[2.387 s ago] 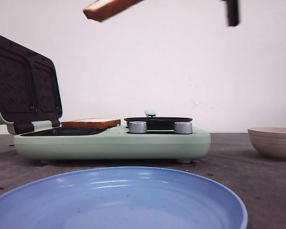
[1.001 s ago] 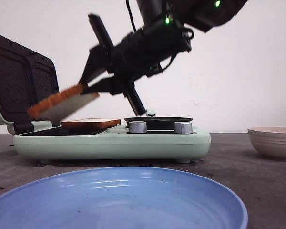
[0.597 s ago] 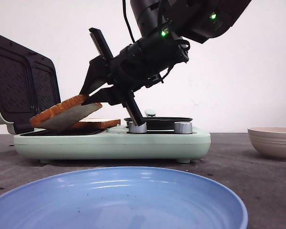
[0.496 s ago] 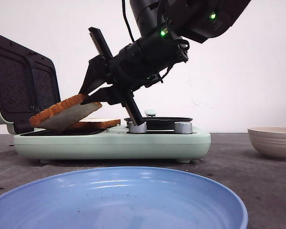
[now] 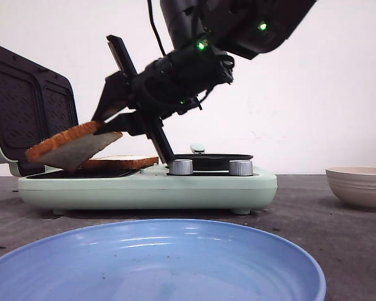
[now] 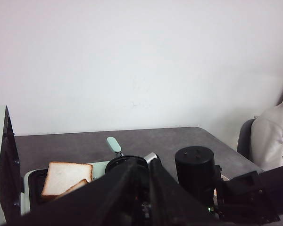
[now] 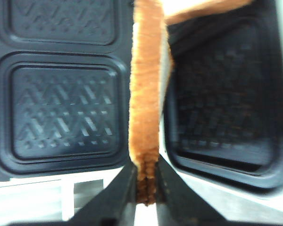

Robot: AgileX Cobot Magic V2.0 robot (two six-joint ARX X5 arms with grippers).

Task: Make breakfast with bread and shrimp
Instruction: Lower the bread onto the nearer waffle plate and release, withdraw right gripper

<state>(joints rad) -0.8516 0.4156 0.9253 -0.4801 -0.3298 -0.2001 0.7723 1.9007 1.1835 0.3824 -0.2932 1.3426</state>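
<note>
My right gripper is shut on one crust edge of a bread slice. The slice hangs tilted, its low corner over the left well of the green sandwich maker. In the right wrist view the slice stands edge-on between the fingers, above the dark grill plates. The second bread slice lies flat in the well beside it and also shows in the left wrist view. My left gripper is shut and empty, well above the maker. The shrimp is out of view.
The maker's lid stands open at the left. A small black pan sits on the maker's right half, behind two silver knobs. A blue plate lies in the foreground and a beige bowl at the right.
My right gripper came down from the top of the view with the bread. In the last half second it shifted left, taking the slice further over the left well.
</note>
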